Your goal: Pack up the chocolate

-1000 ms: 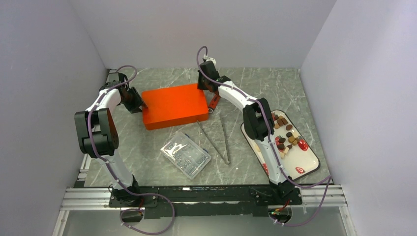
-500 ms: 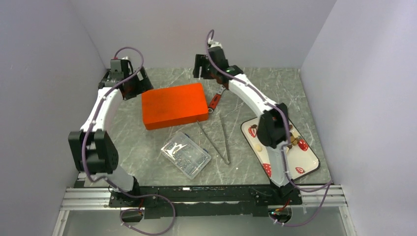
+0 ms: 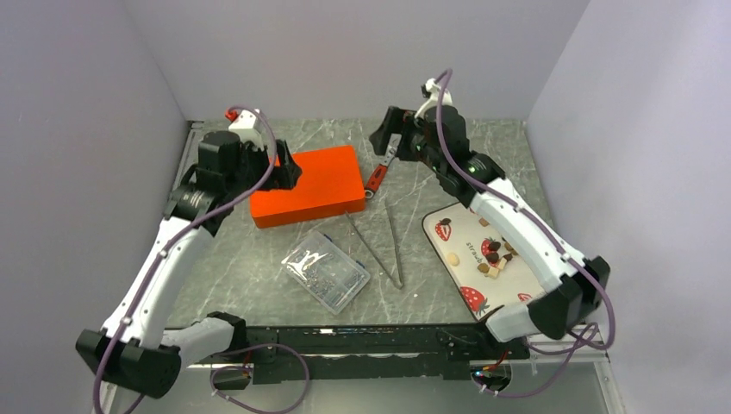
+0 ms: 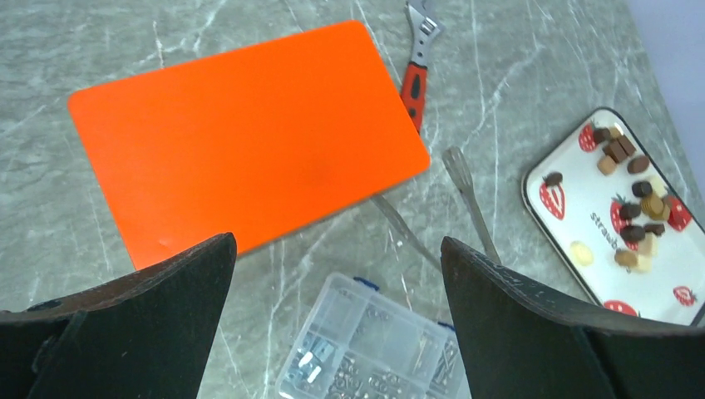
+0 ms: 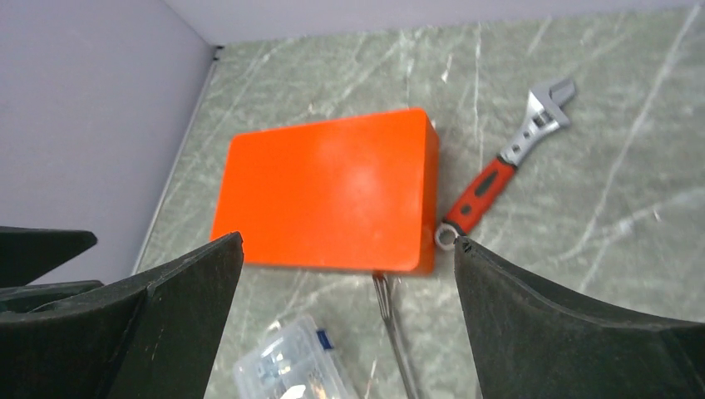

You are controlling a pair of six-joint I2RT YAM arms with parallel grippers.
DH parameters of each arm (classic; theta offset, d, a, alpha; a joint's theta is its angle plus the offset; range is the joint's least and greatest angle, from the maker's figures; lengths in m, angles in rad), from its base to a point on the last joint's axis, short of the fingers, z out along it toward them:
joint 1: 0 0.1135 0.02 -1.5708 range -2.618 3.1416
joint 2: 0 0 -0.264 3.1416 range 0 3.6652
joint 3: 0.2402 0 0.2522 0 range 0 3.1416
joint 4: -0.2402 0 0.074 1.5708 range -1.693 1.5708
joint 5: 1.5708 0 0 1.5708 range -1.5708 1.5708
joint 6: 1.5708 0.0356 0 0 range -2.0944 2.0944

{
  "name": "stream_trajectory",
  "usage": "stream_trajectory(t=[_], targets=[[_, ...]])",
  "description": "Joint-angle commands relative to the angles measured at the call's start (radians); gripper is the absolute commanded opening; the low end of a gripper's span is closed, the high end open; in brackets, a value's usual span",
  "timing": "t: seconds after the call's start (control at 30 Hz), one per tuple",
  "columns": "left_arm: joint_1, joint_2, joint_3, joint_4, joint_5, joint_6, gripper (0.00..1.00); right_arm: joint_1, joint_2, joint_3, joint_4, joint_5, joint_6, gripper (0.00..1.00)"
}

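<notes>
Running along the near edge, a metal rail (image 3: 362,343) carries both arm bases. Beyond it the grey marbled table (image 3: 259,276) holds a clear compartment box (image 3: 326,271) and steel tongs (image 3: 385,246), with bare floor around them. The chocolate (image 3: 497,257) lies on the strawberry-printed tray (image 3: 461,235) near the right wall. Farther back sit the orange box (image 3: 310,185) and a wrench (image 3: 379,171). The left gripper (image 4: 335,245) and right gripper (image 5: 347,241) hover above, both spread wide, holding nothing. Pale walls (image 3: 345,60) close three sides.
</notes>
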Motion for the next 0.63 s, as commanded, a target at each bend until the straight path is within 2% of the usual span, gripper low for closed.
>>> stream_trajectory(t=[0.0, 0.23, 0.6], targets=[[-0.024, -0.115, -0.069, 0.026, 0.017, 0.046, 0.99, 0.001, -0.142, -0.11, 0.004, 0.051, 0.036, 1.0], [-0.025, -0.161, -0.101, 0.028, -0.01, 0.049, 1.0, 0.0, -0.282, -0.211, 0.001, 0.097, 0.042, 1.0], [-0.025, -0.137, -0.076, 0.02, -0.004, 0.055, 0.99, 0.0, -0.304, -0.188, -0.028, 0.12, 0.009, 1.0]])
